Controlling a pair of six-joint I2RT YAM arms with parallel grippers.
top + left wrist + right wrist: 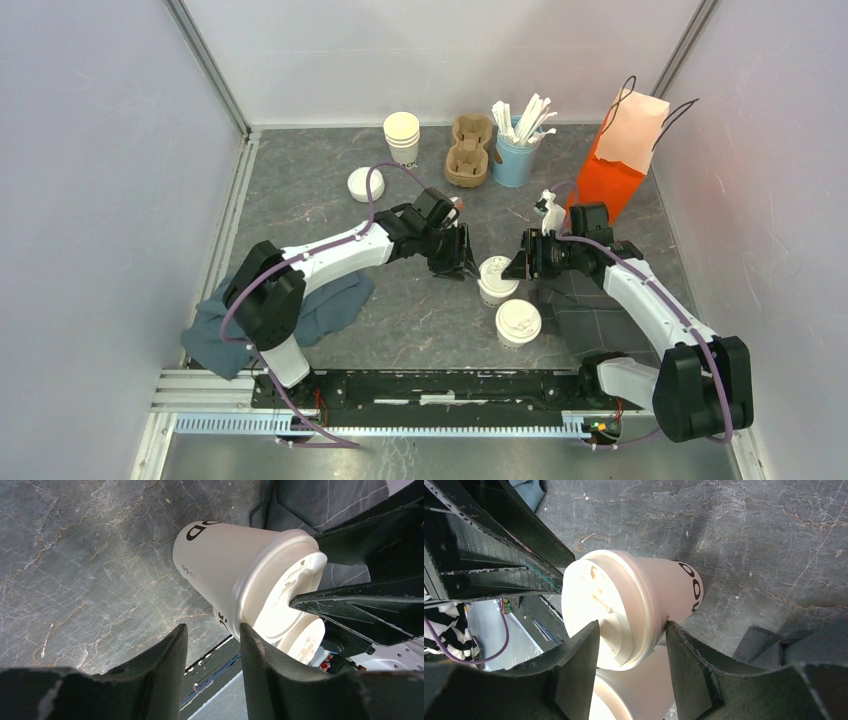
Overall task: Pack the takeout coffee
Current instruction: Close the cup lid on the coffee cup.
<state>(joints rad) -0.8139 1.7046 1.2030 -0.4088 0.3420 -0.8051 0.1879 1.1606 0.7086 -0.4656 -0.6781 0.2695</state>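
Observation:
Two cream-white paper cups with white sip lids stand mid-table: the farther cup (497,278) and the nearer cup (518,322). My left gripper (463,262) is just left of the farther cup. In the left wrist view it (213,630) is open with nothing between its fingers; the right finger (260,665) touches the lid rim of that cup (225,565). My right gripper (520,262) is at the cup's right. In the right wrist view it (632,625) is open across that cup's lid (614,605), one finger (684,665) at the rim. The nearer cup (644,690) shows below.
At the back are a stack of lidless cups (402,137), a stack of loose lids (365,184), a brown cardboard cup carrier (470,150), a blue cup of stirrers (515,155) and an orange paper bag (620,165). A blue-grey cloth (320,305) lies left, a dark mat (590,320) right.

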